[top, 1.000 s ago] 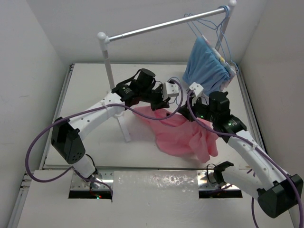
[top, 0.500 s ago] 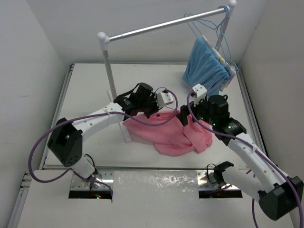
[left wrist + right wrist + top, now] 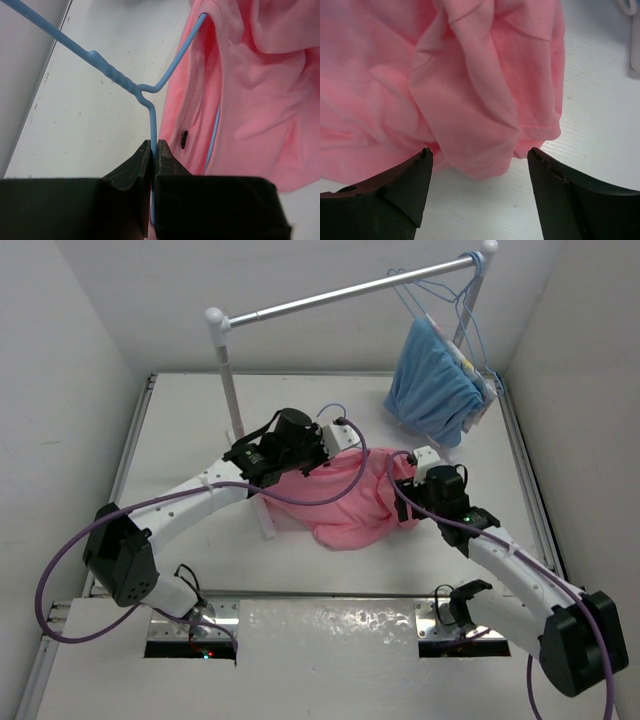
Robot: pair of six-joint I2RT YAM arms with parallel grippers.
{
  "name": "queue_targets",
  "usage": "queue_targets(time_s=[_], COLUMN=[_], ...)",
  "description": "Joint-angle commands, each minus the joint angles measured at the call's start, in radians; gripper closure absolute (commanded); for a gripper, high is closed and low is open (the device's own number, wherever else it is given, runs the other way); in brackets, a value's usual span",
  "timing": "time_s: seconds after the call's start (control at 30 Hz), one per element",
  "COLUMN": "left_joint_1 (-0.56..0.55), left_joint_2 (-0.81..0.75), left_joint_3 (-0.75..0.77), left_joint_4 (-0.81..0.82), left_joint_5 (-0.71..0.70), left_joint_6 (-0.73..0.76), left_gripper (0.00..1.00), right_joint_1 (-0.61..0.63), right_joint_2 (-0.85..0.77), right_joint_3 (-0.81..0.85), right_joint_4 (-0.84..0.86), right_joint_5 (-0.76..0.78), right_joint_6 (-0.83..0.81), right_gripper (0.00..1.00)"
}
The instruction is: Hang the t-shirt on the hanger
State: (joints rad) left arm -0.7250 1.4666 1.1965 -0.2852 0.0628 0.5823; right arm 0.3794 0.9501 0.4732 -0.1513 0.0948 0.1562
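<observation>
White walls (image 3: 60,360) box in my white bench (image 3: 180,440), with open surface along its left edge. The crumpled salmon-pink cotton t-shirt (image 3: 360,502) lies mid-bench. My left gripper (image 3: 154,150) is clamped on the thin light-blue wire hanger (image 3: 150,90), which is threaded into the shirt. My right gripper (image 3: 480,152) gapes, empty, at its folds.

Left fingers (image 3: 131,167) pinched together; right fingers (image 3: 395,187) spread, seemingly held low.

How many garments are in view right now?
2. The pink t-shirt lies bunched mid-table; a light-blue garment hangs from the rail at the far right. Another may hang hidden behind it.
</observation>
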Motion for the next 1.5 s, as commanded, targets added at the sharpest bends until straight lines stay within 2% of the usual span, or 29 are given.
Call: queue_targets(time_s=[0.0, 0.03, 0.13, 0.27, 0.33, 0.37, 0.4, 0.5, 0.57, 0.6, 0.63, 0.67, 0.8, 1.0, 1.27, 1.3, 1.33, 1.37, 1.4, 1.47], left_joint_1=[0.001, 0.001, 0.001, 0.002, 0.002, 0.002, 0.002, 0.002, 0.002, 0.002, 0.002, 0.002, 0.002, 0.002, 0.002, 0.002, 0.001, 0.002, 0.002, 0.002], left_joint_2=[-0.037, -0.038, -0.043, -0.057, -0.060, -0.063, -0.063, -0.065, -0.063, -0.060, -0.058, -0.057, -0.060, -0.081, -0.129, -0.132, -0.138, -0.140, -0.144, -0.150], left_joint_3=[0.006, 0.008, 0.026, 0.021, 0.021, 0.020, 0.021, 0.020, 0.021, 0.021, 0.020, 0.018, -0.023, -0.083, -0.044, -0.046, -0.046, -0.043, -0.041, -0.032], left_joint_4=[0.054, 0.049, 0.014, 0.001, -0.002, -0.005, -0.005, -0.006, -0.003, -0.002, -0.002, 0.000, 0.008, -0.005, 0.004, 0.006, 0.006, 0.003, -0.011, -0.025], left_joint_5=[-0.004, 0.006, 0.057, 0.088, 0.092, 0.091, 0.091, 0.088, 0.089, 0.088, 0.083, 0.077, 0.000, -0.023, -0.006, -0.003, 0.002, 0.014, 0.023, 0.043], left_joint_6=[0.004, 0.002, -0.004, -0.009, -0.009, -0.009, -0.009, -0.006, -0.006, -0.003, -0.001, 0.004, 0.060, 0.160, 0.088, 0.085, 0.079, 0.076, 0.076, 0.073], left_gripper=[1.00, 1.00, 1.00, 1.00, 1.00, 1.00, 1.00, 1.00, 1.00, 1.00, 1.00, 1.00, 1.00, 1.00, 1.00, 1.00, 1.00, 1.00, 1.00, 1.00], right_joint_1=[-0.023, -0.033, -0.085, -0.128, -0.137, -0.143, -0.146, -0.152, -0.152, -0.154, -0.154, -0.152, -0.177, -0.237, -0.237, -0.237, -0.237, -0.237, -0.238, -0.237], right_joint_2=[0.035, 0.051, 0.124, 0.191, 0.233, 0.248, 0.246, 0.217, 0.184, 0.174, 0.159, 0.150, 0.102, 0.093, 0.151, 0.154, 0.165, 0.168, 0.170, 0.164], right_joint_3=[0.004, 0.001, -0.016, -0.036, -0.033, -0.033, -0.036, -0.070, -0.088, -0.090, -0.090, -0.088, -0.035, 0.088, 0.133, 0.140, 0.162, 0.176, 0.189, 0.234], right_joint_4=[0.165, 0.194, 0.309, 0.439, 0.473, 0.476, 0.479, 0.531, 0.559, 0.558, 0.549, 0.541, 0.414, 0.253, 0.177, 0.167, 0.120, 0.096, 0.075, 0.016], right_joint_5=[0.040, 0.052, 0.040, -0.017, -0.026, -0.032, -0.047, -0.108, -0.179, -0.190, -0.187, -0.173, -0.034, 0.072, 0.106, 0.096, 0.092, 0.103, 0.149, 0.192], right_joint_6=[0.026, 0.031, 0.051, 0.046, 0.029, 0.025, 0.026, 0.029, 0.023, 0.023, 0.020, 0.008, -0.011, -0.007, -0.056, -0.064, -0.070, -0.070, -0.063, -0.063], right_gripper=[0.26, 0.26, 0.35, 0.40, 0.57, 0.71, 0.76, 0.78, 0.82, 0.87, 0.97, 1.00, 1.00, 1.00, 1.00, 0.96, 0.55, 0.31, 0.19, 0.01])
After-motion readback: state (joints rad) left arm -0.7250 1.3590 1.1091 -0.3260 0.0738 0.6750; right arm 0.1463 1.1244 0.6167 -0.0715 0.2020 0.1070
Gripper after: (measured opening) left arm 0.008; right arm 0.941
